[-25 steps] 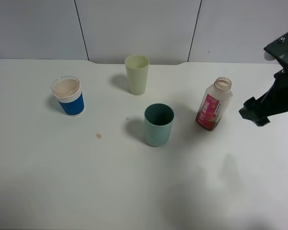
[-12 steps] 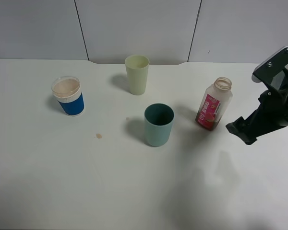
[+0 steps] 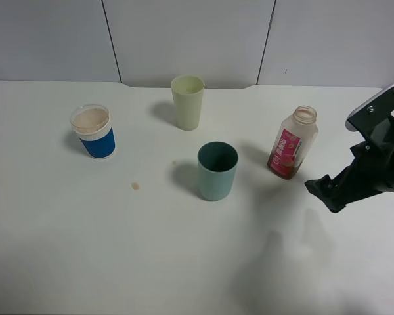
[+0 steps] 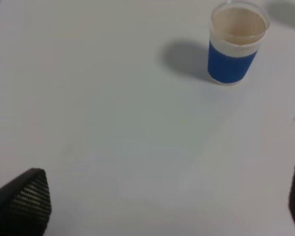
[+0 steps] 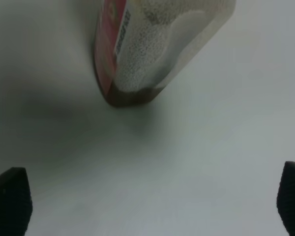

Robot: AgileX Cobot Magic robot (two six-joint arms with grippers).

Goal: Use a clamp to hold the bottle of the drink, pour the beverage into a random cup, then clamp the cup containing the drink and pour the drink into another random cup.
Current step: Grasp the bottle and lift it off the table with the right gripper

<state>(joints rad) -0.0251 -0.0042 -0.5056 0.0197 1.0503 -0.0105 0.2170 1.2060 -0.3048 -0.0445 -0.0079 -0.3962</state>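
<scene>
The clear bottle [image 3: 293,143] with a pink label and a little dark drink at its bottom stands uncapped at the right of the table. It fills the top of the right wrist view [image 5: 152,49]. My right gripper [image 3: 326,192] is open and empty, just to the front right of the bottle and not touching it; its tips frame the right wrist view [image 5: 150,201]. A teal cup [image 3: 217,170], a pale green cup [image 3: 187,102] and a blue-banded cup [image 3: 93,132] stand upright. My left gripper [image 4: 157,206] is open and empty, short of the blue-banded cup [image 4: 236,44].
The white table [image 3: 118,249] carries a small brown spot [image 3: 135,186] in front of the blue-banded cup. A grey panelled wall stands behind the table. The left arm is out of the exterior high view.
My right gripper has come down and leftward, from the far right edge to just in front right of the bottle. The bottle and cups have not moved.
</scene>
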